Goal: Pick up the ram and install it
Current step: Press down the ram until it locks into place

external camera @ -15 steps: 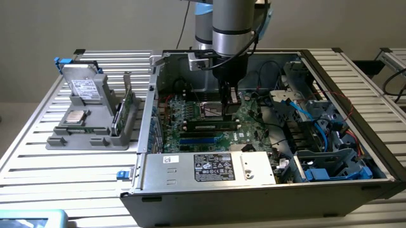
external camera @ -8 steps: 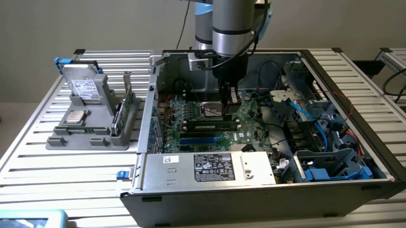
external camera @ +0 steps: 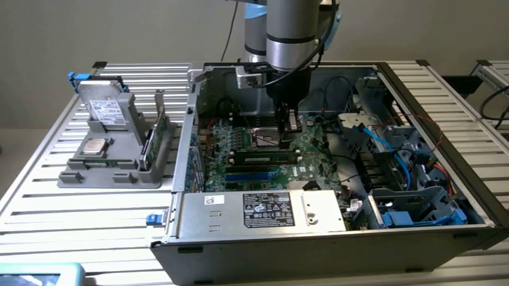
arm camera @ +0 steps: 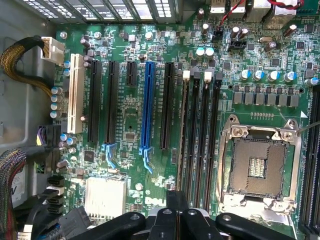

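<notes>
Nearest the exterior view, a teal object sits at the bench's near corner. The bench is built of pale metal slats laid side by side with dark gaps between them. On it lies an open computer case, its dark front wall towards the camera. Just behind that wall, a silvery power supply carries a printed label. A blue-trimmed drive cage fills the corner on the exterior view's right. Further in lies the green motherboard. The ram, a thin stick with a whitish label strip, stands in one of its long black slots. The gripper hangs just past one end of that slot row, beside the empty processor socket. Its fingers are clenched together with nothing between them. Whether they touch the ram cannot be told. The grey arm rises straight up from it out of the case. On the exterior view's left, apart from the case, a grey holder carries a hard drive, a square processor chip and a green expansion card set on edge. A plain beige wall closes the room behind the bench.
</notes>
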Action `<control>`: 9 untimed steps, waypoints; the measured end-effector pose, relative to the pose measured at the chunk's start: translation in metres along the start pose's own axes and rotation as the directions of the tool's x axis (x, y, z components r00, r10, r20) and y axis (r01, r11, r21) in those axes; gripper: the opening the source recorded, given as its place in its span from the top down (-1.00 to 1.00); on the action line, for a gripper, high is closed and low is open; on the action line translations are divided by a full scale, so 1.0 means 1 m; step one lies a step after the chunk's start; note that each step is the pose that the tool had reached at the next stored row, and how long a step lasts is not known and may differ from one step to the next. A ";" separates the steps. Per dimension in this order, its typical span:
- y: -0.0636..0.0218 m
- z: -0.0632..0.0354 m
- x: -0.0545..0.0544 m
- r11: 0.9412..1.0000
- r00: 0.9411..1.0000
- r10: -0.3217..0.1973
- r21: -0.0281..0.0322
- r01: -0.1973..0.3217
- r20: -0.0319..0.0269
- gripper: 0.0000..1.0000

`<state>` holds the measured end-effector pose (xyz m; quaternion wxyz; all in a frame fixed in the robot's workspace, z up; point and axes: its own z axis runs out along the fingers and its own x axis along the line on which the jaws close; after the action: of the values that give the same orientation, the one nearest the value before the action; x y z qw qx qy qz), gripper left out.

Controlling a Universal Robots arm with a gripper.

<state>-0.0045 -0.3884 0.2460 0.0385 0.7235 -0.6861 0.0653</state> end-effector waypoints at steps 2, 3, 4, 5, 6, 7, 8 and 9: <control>-0.0009 0.0016 0.000 1.000 1.000 0.003 -0.001 -0.003 -0.005 0.79; -0.0015 0.0023 -0.001 1.000 1.000 0.005 -0.001 -0.005 -0.008 0.79; -0.0023 0.0029 -0.001 1.000 1.000 0.006 -0.002 -0.006 -0.010 0.79; -0.0030 0.0034 -0.001 1.000 1.000 0.008 -0.002 -0.008 -0.012 0.79; -0.0035 0.0039 -0.001 1.000 1.000 0.010 -0.004 -0.010 -0.013 0.79; -0.0038 0.0043 -0.001 1.000 1.000 0.013 -0.005 -0.013 -0.013 0.79; -0.0038 0.0045 -0.001 1.000 1.000 0.017 -0.007 -0.017 -0.014 0.79; -0.0038 0.0045 -0.001 1.000 1.000 0.017 -0.008 -0.017 -0.014 0.79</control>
<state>-0.0006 -0.3880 0.2416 0.0455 0.7170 -0.6923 0.0679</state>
